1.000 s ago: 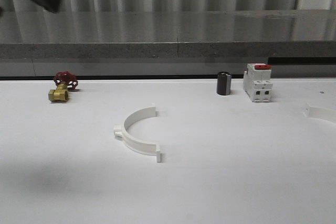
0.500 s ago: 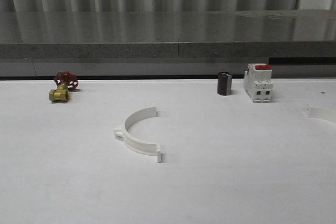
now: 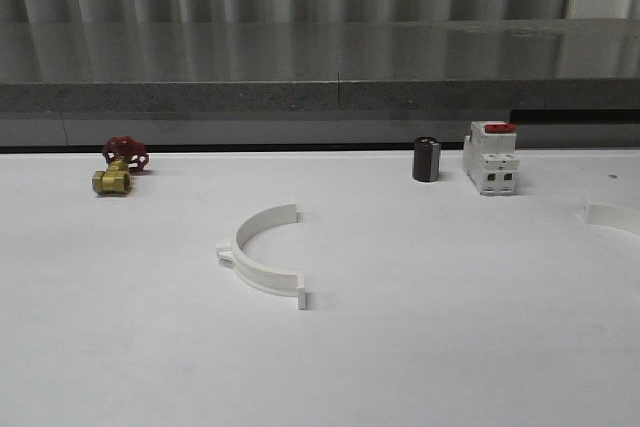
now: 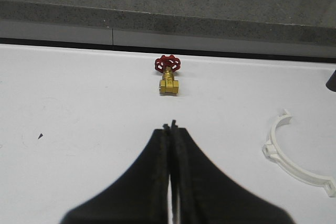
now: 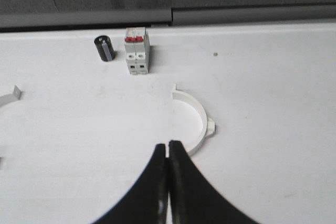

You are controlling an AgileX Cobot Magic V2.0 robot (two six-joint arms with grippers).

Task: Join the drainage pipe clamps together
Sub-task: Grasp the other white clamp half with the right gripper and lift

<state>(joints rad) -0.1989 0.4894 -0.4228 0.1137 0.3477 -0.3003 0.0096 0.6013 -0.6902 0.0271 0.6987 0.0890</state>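
One white drainage pipe clamp (image 3: 244,253) lies flat at the middle of the white table (image 3: 430,347), its open side facing right. The other drainage pipe clamp (image 3: 612,215) lies at the table's right edge, cut off by the frame. In the left wrist view my left gripper (image 4: 170,126) is shut and empty above bare table, with the first clamp (image 4: 271,145) off to its side. In the right wrist view my right gripper (image 5: 167,143) is shut and empty, its tips still high above the table. An end of the first clamp (image 5: 10,97) shows at that view's edge.
A brass valve with a red handwheel (image 3: 118,169) sits at the back left. A black cylinder (image 3: 426,159) and a white breaker with a red top (image 3: 490,159) stand at the back right. A grey ledge (image 3: 320,97) runs behind the table.
A dark piece of arm that hung in the front view's top-left corner earlier has left the frame. The clamps and other objects have not moved.
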